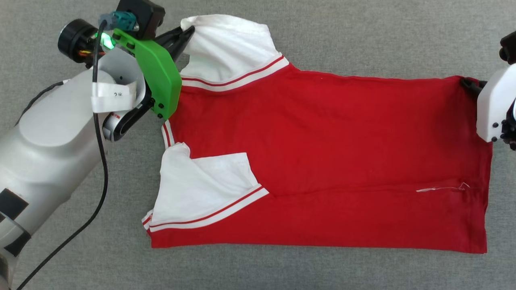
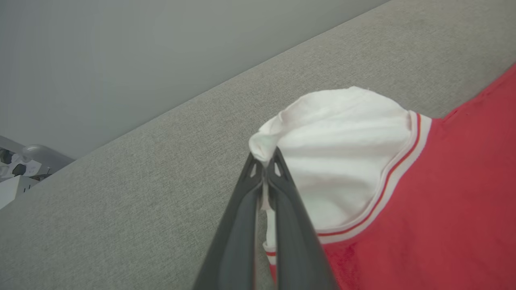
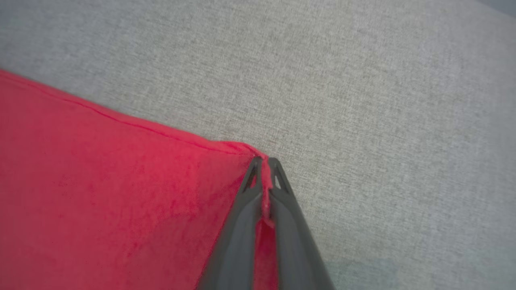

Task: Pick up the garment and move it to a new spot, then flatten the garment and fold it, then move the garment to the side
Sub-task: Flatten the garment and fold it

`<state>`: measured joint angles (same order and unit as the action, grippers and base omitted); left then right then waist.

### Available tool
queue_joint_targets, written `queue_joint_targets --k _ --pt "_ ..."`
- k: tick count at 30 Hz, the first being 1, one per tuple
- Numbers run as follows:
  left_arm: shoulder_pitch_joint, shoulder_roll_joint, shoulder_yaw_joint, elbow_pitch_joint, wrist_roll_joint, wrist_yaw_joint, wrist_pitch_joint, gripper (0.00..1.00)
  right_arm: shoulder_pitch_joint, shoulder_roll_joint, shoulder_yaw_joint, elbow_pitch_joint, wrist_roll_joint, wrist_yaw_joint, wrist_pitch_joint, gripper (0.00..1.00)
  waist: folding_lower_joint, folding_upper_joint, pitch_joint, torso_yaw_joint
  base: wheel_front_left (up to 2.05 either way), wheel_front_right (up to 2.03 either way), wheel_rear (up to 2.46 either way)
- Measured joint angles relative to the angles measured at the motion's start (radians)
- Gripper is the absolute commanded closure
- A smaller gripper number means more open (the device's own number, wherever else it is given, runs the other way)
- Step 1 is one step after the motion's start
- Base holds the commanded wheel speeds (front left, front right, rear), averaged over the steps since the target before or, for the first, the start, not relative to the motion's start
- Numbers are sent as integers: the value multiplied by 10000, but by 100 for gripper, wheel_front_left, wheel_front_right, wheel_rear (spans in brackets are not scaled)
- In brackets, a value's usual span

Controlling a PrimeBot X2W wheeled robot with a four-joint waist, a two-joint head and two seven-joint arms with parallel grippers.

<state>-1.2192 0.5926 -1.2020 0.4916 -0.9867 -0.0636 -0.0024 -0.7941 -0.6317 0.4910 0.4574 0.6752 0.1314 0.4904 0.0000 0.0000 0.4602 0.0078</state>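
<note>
The garment (image 1: 322, 161), a red T-shirt with white sleeves and striped trim, lies flat on the grey cloth surface, collar end to the left and hem to the right. Its near side is folded over, with the near white sleeve (image 1: 201, 189) lying on the red body. My left gripper (image 1: 188, 32) is shut on the edge of the far white sleeve (image 2: 346, 153), and white cloth shows between its fingers (image 2: 264, 165). My right gripper (image 1: 467, 83) is shut on the far hem corner of the garment (image 3: 121, 193), red cloth pinched between its tips (image 3: 264, 163).
The grey cloth surface (image 1: 322, 36) runs all around the garment. A black cable (image 1: 80, 229) hangs along my left forearm. In the left wrist view a pale wall (image 2: 121, 52) rises beyond the surface edge, with some gear (image 2: 20, 165) at the far left.
</note>
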Motion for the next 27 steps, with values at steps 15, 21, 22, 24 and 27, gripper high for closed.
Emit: queue_joint_targets --k 15,21,22,24,27 --pt "2872 844 -309 -1544 -146 1267 -899 100 2874 -44 -451 -1057 -232 0 -2592 100 -1 0 -1865 -182 0 0 0" --pt "4143 1106 -368 -2405 -602 1902 -1124 100 4057 -4 -909 -1521 -245 0 -2922 100 -1 0 -2421 -184 0 0 0" --pt "4346 1129 -403 -2500 -610 1977 -1127 100 4290 13 -1009 -1599 -247 0 -2959 100 -1 0 -2504 -172 0 0 0" --pt "4775 1174 -435 -2667 -719 2090 -1208 100 4781 94 -1231 -1732 -242 0 -3018 100 -1 0 -2658 -140 0 0 0" --pt "5327 1258 -502 -2826 -765 2245 -1264 100 5502 263 -1630 -1927 -242 0 -3104 100 -1 0 -2855 -85 0 0 0"
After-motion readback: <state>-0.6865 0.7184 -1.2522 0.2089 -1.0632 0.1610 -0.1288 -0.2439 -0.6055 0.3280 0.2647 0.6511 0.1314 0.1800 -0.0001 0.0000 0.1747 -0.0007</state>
